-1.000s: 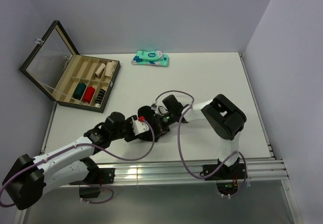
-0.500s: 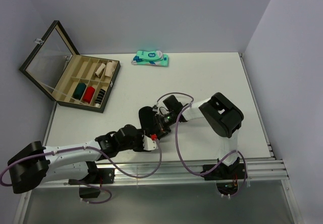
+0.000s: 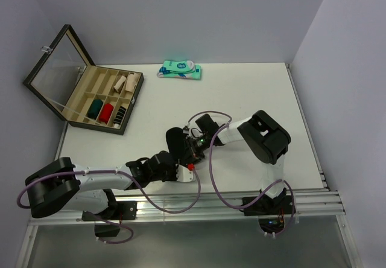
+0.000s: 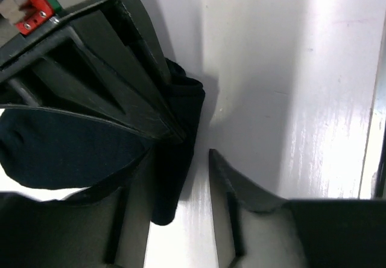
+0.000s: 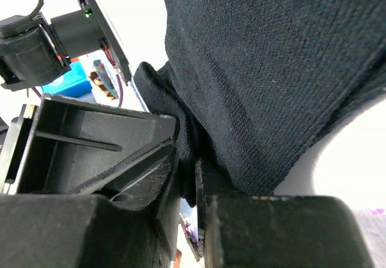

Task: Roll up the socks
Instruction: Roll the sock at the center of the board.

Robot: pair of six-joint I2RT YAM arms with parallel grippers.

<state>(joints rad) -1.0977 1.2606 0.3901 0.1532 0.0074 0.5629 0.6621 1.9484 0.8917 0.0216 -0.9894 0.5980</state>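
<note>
Socks [image 3: 175, 142]: dark bundle near the front-centre of the table [image 3: 259, 93]. Right gripper [image 5: 186, 159] pinches a fold of them (the two socks not distinguishable). Left gripper [image 4: 169, 180] spread, straddling the loose edge. Judged mid-roll. Next: left must close on the edge and tuck.

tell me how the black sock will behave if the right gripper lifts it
Probably floppy: the black sock creases and bunches where the right gripper pinches it. Its knit weave looks grippy, so slipping seems unlikely. Thin fabric, likely light.
</note>
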